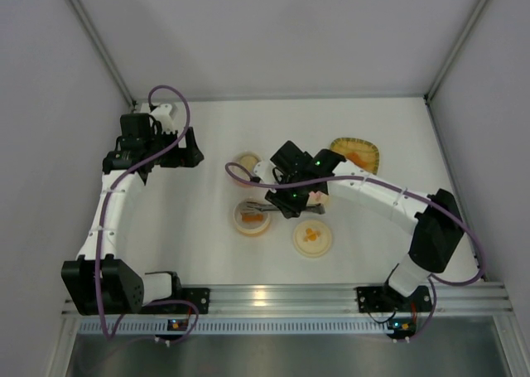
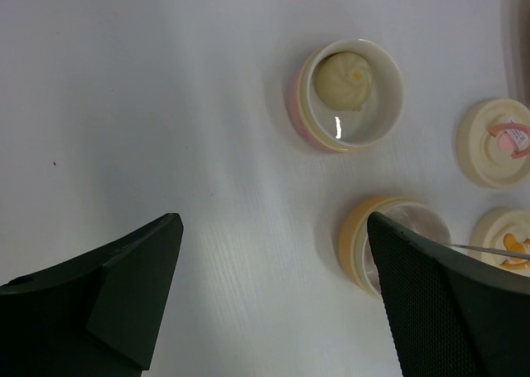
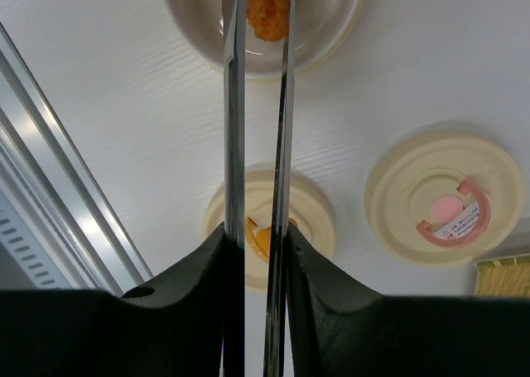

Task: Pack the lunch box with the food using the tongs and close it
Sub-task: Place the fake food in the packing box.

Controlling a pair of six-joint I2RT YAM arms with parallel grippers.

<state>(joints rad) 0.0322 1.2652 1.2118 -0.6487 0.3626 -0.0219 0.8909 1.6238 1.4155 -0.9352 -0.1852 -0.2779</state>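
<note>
The right pincer (image 3: 258,236) was closed narrowly on the tongs (image 3: 234,103), with one black finger pressed against the outside of each slim metal arm. The arms ran straight out ahead of its fingertips. At their far ends they pinched an orange chunk (image 3: 267,8) within the rim of a round bowl (image 3: 331,25). Whether the chunk touched the bowl's floor could not be told. Directly under the pincer lay an orange-marked lid (image 3: 310,219). A pink-marked lid (image 3: 414,195) sat just beside that one, on the pincer's side away from the arm bases, and a corner of the yellow woven tray (image 3: 505,276) showed beyond it. The left pincer (image 2: 273,224) stood well apart from all this, spread wide and holding nothing. Ahead of its fingertips a cream ball (image 2: 346,79) lay in a pink-sided bowl (image 2: 389,112) on the white table (image 2: 124,103).
</note>
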